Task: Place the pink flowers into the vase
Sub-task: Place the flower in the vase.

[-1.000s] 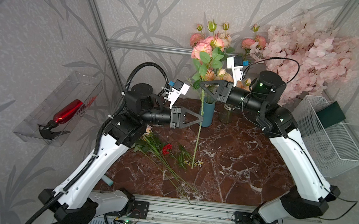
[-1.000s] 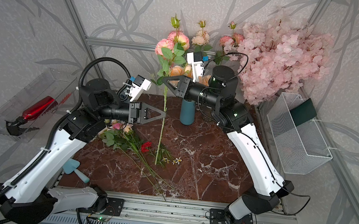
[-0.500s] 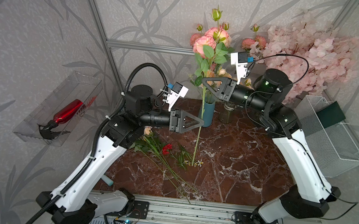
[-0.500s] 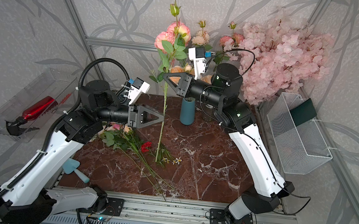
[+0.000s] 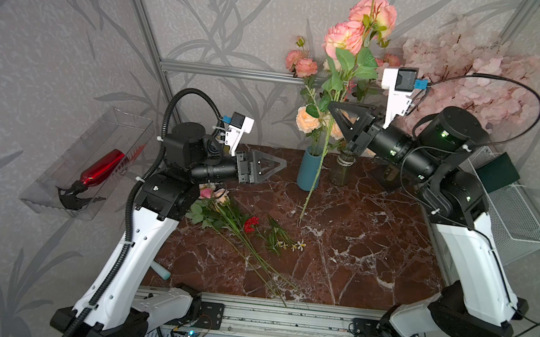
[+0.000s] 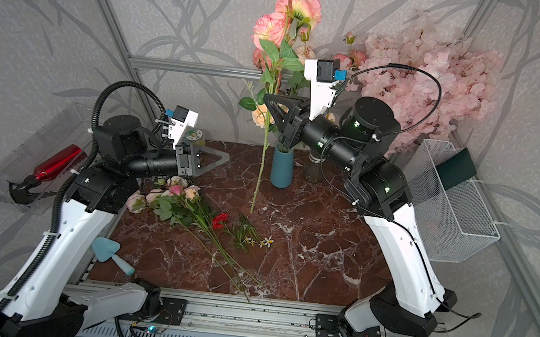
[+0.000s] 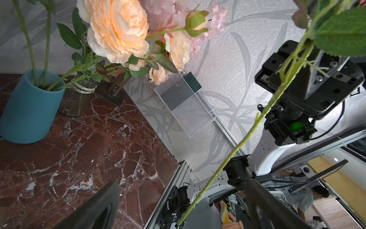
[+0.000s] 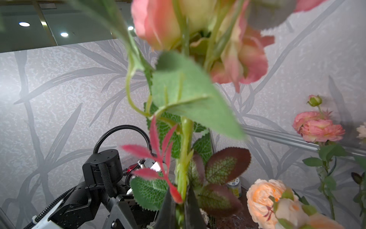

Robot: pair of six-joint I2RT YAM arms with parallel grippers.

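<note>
A clear tray (image 5: 50, 201) on the left wall holds a red bottle (image 5: 102, 169). A small teal trowel (image 6: 112, 253) lies at the front left corner of the marble table (image 5: 372, 257).

The left gripper (image 5: 277, 166) hangs over the back left part of the table and points toward the middle. In the left wrist view its fingers (image 7: 95, 208) are spread wide and grip nothing. In both top views it is clear of every stem. Under that arm, near the left edge, loose pink flowers (image 6: 172, 193) lie flat, with their long stems running toward the front edge. Just right of their leaves lie a red carnation (image 6: 219, 220) and a sprig of small white flowers (image 6: 265, 242).

Near the middle a pink spray (image 5: 345, 39) stands almost upright in the air. The right gripper (image 5: 332, 109) is clamped on its stem below the leaves. The right wrist view shows the fingertips (image 8: 168, 208) pressed against the green stem. The stem's cut end hangs in front of the blue vase (image 5: 309, 177), outside it and over the middle of the table.

The vase stands at the back edge and holds other stems with pink and peach heads. A glass jar (image 5: 341, 170) with more stems stands just beside it on the right.

A big pale-pink blossom tree (image 5: 473, 71) fills the back right corner. A white wire basket (image 5: 518, 225) on the right wall holds a dark green block (image 5: 498, 171).
</note>
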